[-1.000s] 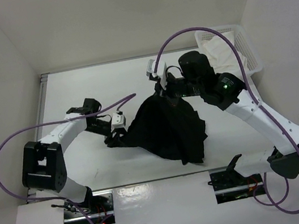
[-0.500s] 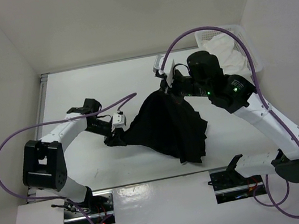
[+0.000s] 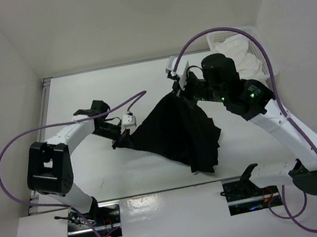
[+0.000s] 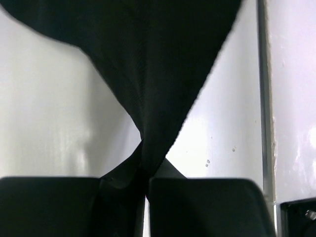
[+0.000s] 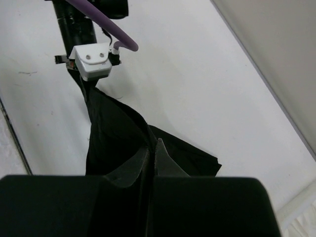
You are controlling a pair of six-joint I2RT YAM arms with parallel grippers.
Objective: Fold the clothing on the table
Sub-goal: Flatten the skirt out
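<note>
Bright even light gleams off the table [image 4: 59, 133]; wrist-view foregrounds blur.

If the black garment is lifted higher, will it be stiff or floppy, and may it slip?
Probably floppy: the black garment sags between two pinched corners and drapes in folds onto the table. Likely light, as small pinches hold it up. Slipping seems unlikely: both wrist views show jaws shut on bunched cloth.
</note>
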